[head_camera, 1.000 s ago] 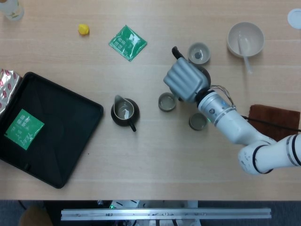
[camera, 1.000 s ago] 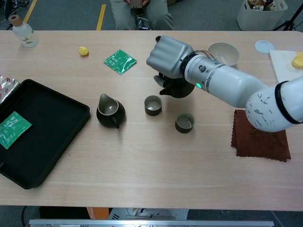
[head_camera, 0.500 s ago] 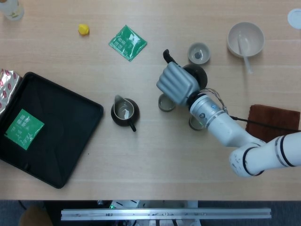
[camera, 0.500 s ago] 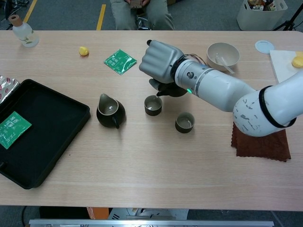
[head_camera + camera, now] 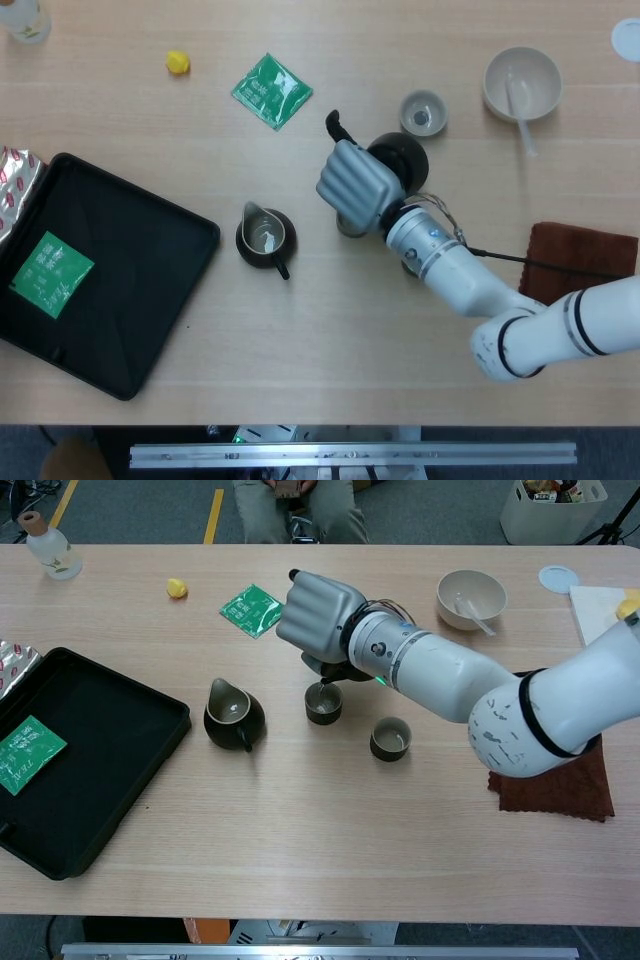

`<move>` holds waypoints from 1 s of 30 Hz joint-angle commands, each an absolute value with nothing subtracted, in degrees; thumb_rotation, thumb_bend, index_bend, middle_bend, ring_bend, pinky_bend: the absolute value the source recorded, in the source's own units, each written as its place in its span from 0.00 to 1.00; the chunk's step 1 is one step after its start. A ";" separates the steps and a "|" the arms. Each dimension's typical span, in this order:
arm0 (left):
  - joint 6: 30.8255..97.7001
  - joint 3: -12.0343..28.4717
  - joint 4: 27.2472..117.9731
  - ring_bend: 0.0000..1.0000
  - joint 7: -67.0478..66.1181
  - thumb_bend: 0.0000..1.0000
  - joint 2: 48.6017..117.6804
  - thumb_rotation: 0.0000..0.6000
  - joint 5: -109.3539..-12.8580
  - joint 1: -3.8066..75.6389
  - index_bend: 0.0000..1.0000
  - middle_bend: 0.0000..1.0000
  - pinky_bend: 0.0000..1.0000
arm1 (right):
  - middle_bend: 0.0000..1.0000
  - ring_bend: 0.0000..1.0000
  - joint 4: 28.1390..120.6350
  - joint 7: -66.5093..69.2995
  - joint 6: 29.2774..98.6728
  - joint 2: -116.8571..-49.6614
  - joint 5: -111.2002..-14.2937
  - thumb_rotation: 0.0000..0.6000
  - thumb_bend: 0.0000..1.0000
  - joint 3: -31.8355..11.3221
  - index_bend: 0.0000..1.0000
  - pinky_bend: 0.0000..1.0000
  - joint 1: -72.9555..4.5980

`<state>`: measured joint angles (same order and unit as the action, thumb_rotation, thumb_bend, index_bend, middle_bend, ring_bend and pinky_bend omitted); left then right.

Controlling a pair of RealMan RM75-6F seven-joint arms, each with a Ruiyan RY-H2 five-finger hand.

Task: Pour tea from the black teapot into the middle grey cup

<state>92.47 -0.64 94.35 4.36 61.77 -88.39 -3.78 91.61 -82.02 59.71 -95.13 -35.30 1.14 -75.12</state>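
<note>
— Where is the black teapot [image 5: 398,158] found relative to the fingers [image 5: 345,183]?

— It is held in the right hand [image 5: 359,186], lifted off the worktop [image 5: 300,350]. The fingers are curled tightly around it, so that in the head view only its round body at the back and its handle [image 5: 335,126] above the knuckles can be seen. In the chest view the pot [image 5: 330,668] is largely hidden beneath the hand [image 5: 315,614]; its dark underside is seen directly over the middle grey cup [image 5: 323,702].

— And the cup itself?

— It is stood on the worktop just under the hand. In the head view it is almost wholly covered by the hand. Whether liquid is in it cannot be told.

— What of the other vessels?

— A second grey cup [image 5: 390,739] is set near the first, towards the robot, and a third [image 5: 422,113] is placed beyond the teapot. A dark pitcher [image 5: 265,236] is stood to the left, with something pale visible inside. A white bowl [image 5: 522,84] with a spoon [image 5: 519,106] in it is seen at the far right. A black tray [image 5: 120,290] is laid at the left, with a green sachet [image 5: 51,273] in it.

— Is the left hand seen?

— It is shown in neither view.
</note>
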 commanded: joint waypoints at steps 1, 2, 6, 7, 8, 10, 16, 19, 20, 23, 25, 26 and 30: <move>92.50 -0.61 94.23 0.07 4.46 0.27 61.79 1.00 -88.37 -3.83 0.09 0.16 0.07 | 0.90 0.80 91.64 -82.39 59.93 -95.31 -35.03 0.51 0.55 1.24 0.97 0.17 -75.41; 92.49 -0.60 94.20 0.07 4.49 0.27 61.80 1.00 -88.36 -3.84 0.09 0.16 0.07 | 0.90 0.80 91.61 -82.53 59.99 -95.36 -34.99 0.51 0.55 1.29 0.97 0.17 -75.51; 92.46 -0.57 94.06 0.07 4.57 0.27 61.87 1.00 -88.34 -3.88 0.09 0.16 0.07 | 0.90 0.80 91.38 -83.10 60.24 -95.58 -34.68 0.51 0.55 1.59 0.97 0.17 -75.86; 92.44 -0.54 94.04 0.07 4.60 0.27 61.89 1.00 -88.29 -3.88 0.09 0.16 0.07 | 0.90 0.80 91.32 -83.18 60.28 -95.63 -34.59 0.51 0.55 1.68 0.97 0.17 -75.92; 92.42 -0.52 94.03 0.07 4.61 0.27 61.91 1.00 -88.28 -3.88 0.09 0.16 0.07 | 0.90 0.80 91.26 -83.18 60.31 -95.67 -34.59 0.51 0.55 1.72 0.97 0.17 -75.95; 92.35 -0.50 93.99 0.07 4.55 0.27 61.93 1.00 -88.27 -3.86 0.09 0.16 0.07 | 0.90 0.80 91.17 -83.15 60.39 -95.75 -34.52 0.51 0.55 1.82 0.97 0.17 -76.00; 92.21 -0.41 94.05 0.07 4.39 0.27 61.98 1.00 -88.21 -3.82 0.09 0.16 0.07 | 0.90 0.80 91.01 -82.63 60.52 -95.81 -34.74 0.51 0.55 2.08 0.97 0.17 -75.92; 92.04 -0.42 94.12 0.07 4.27 0.27 61.95 1.00 -88.18 -3.78 0.09 0.17 0.07 | 0.90 0.80 90.89 -81.74 60.61 -95.85 -35.12 0.51 0.55 2.25 0.97 0.17 -75.51; 91.99 -0.42 94.16 0.07 4.22 0.27 61.93 1.00 -88.16 -3.76 0.09 0.16 0.07 | 0.90 0.80 90.93 -81.24 60.68 -95.85 -35.19 0.51 0.55 2.23 0.97 0.17 -75.27; 91.80 -0.41 94.30 0.07 4.08 0.27 61.83 1.00 -88.07 -3.70 0.09 0.16 0.07 | 0.90 0.80 90.90 -78.84 61.06 -95.85 -36.26 0.51 0.54 2.20 0.97 0.17 -74.13; 91.72 -0.39 94.37 0.07 3.96 0.27 61.77 1.00 -88.06 -3.67 0.09 0.16 0.07 | 0.90 0.80 90.61 -77.41 61.98 -95.98 -37.34 0.52 0.53 2.37 0.97 0.17 -73.12; 91.71 -0.39 94.41 0.07 3.92 0.27 61.75 1.00 -88.07 -3.66 0.09 0.16 0.07 | 0.90 0.80 90.58 -76.67 62.20 -96.01 -37.68 0.53 0.53 2.37 0.97 0.17 -72.67; 91.66 -0.40 94.64 0.07 3.52 0.27 61.74 1.00 -88.19 -3.61 0.09 0.16 0.07 | 0.90 0.80 90.67 -73.10 62.51 -95.68 -39.22 0.53 0.52 2.28 0.97 0.17 -70.71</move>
